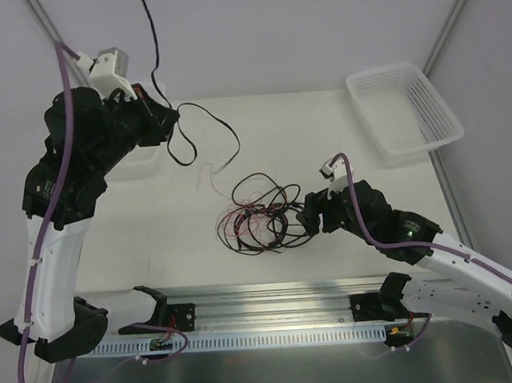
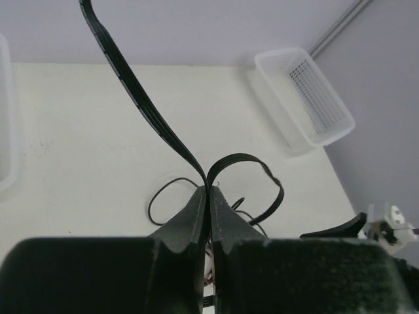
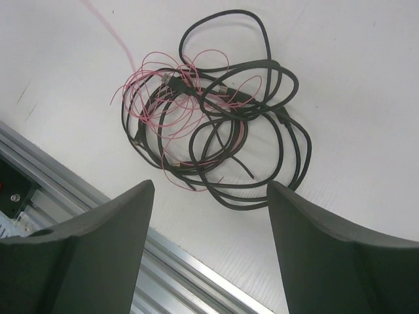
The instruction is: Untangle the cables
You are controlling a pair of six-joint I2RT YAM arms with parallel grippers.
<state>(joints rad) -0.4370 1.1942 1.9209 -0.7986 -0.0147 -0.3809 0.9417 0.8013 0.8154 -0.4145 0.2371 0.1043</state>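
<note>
A tangle of thin black cords and fine pink wires (image 1: 258,213) lies on the table's middle; it also shows in the right wrist view (image 3: 216,124). My left gripper (image 1: 169,118) is raised at the back left and shut on a flat black cable (image 2: 141,98). One end of that cable stands up past the gripper; the other loops down in the air. My right gripper (image 1: 307,218) is open and empty, just right of the tangle, fingers (image 3: 118,229) apart above the table's middle.
A white mesh basket (image 1: 405,109) stands at the back right, also in the left wrist view (image 2: 304,101). A white tray edge (image 2: 5,131) is at the far left. An aluminium rail (image 1: 273,297) runs along the near edge.
</note>
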